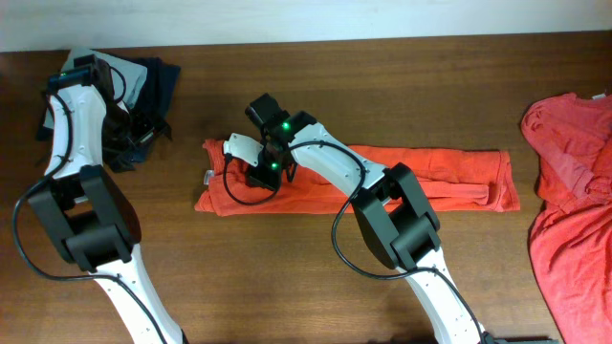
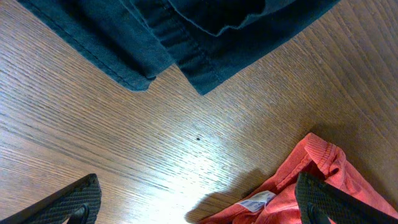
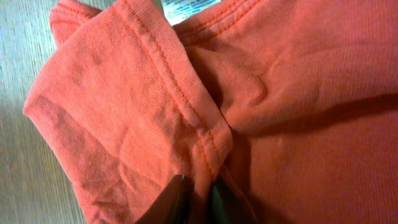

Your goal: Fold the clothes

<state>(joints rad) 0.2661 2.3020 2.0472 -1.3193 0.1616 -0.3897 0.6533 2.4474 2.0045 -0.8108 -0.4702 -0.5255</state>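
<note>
An orange-red T-shirt (image 1: 430,177) lies folded into a long strip across the middle of the table. My right gripper (image 1: 264,174) is down on its left end. In the right wrist view the gripper (image 3: 199,184) is shut on a stitched hem fold of that shirt (image 3: 124,112). My left gripper (image 2: 199,190) stands wide open over bare wood, holding nothing. Its right finger (image 2: 329,202) hangs over the shirt's corner (image 2: 311,168), beside the small white label (image 2: 256,200). A second orange-red T-shirt (image 1: 569,191) lies crumpled at the table's right edge.
A dark navy garment (image 1: 153,91) lies at the back left, under the left arm (image 1: 76,124), and fills the top of the left wrist view (image 2: 205,31). The wooden table (image 1: 287,277) is bare in front of the folded strip.
</note>
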